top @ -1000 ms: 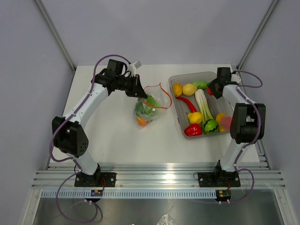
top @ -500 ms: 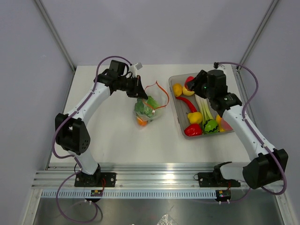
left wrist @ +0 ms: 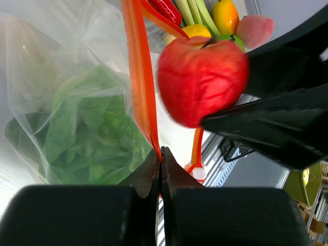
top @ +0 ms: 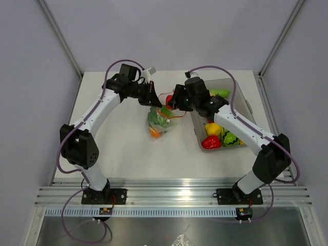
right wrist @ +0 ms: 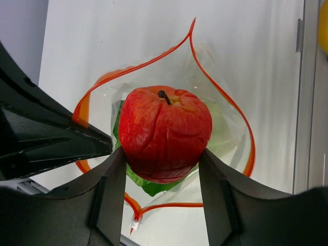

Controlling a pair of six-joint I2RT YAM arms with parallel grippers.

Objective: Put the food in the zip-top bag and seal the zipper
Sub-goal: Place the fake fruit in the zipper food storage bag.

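A white table (top: 118, 148) seen from above, with two arms reaching in toward the middle. At left, the left arm (top: 97, 110) bends inward. Its left gripper (top: 155, 101) is pinched tight on the zipper (left wrist: 138, 61), the orange strip along the mouth of one clear bag (top: 165, 122). The bag sits near the centre of the table, held up by that pinch, its mouth pulled into an open loop. Inside it are two pieces of food: a leafy green (top: 158, 118) and, below it, an orange piece (top: 154, 132).

Just right of the left gripper, the right gripper (top: 170, 100) holds one red apple (right wrist: 166, 128) between its two fingers, with the jaws part-way apart around it. From the right wrist the apple appears framed inside the zipper loop, with the leafy green behind it. Whether it is inside the rim or above it cannot be told. The left gripper's black fingers lie close by the apple's left side and crowd the opening.

Further right stands one grey tub (top: 240, 95). The right arm (top: 241, 128) stretches across it and hides much of what it holds. Four pieces show clearly from above: a green one (top: 219, 93) at the far edge, then a yellow one (top: 212, 128), a red pepper (top: 210, 142) and a dark green striped one (top: 230, 137) toward the near end. The left wrist view also catches a red chilli (left wrist: 164, 7), pale green stalks (left wrist: 197, 13) and a pink peach (left wrist: 256, 29) there.
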